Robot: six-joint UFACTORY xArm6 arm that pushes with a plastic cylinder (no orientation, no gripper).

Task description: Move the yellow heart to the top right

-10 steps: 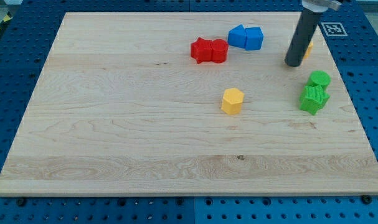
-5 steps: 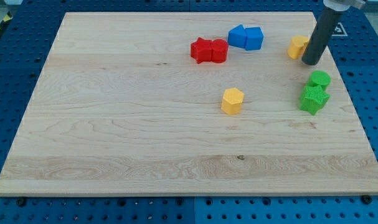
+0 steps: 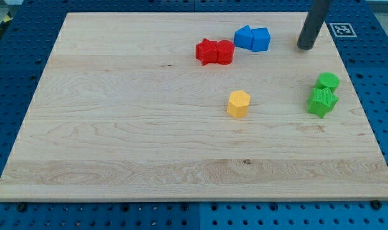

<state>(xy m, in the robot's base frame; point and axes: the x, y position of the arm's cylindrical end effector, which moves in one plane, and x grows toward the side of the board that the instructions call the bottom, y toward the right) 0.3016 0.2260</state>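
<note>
At the far right of the table, my tip rests just right of the blue blocks. No claw shows, only a rod, so its state cannot be told. The yellow heart is not visible and may be hidden behind the rod; the yellow hexagonal block sits mid-table. The heart is likely light, rigid and easy-sliding, and best pushed squarely against a broad side.
</note>
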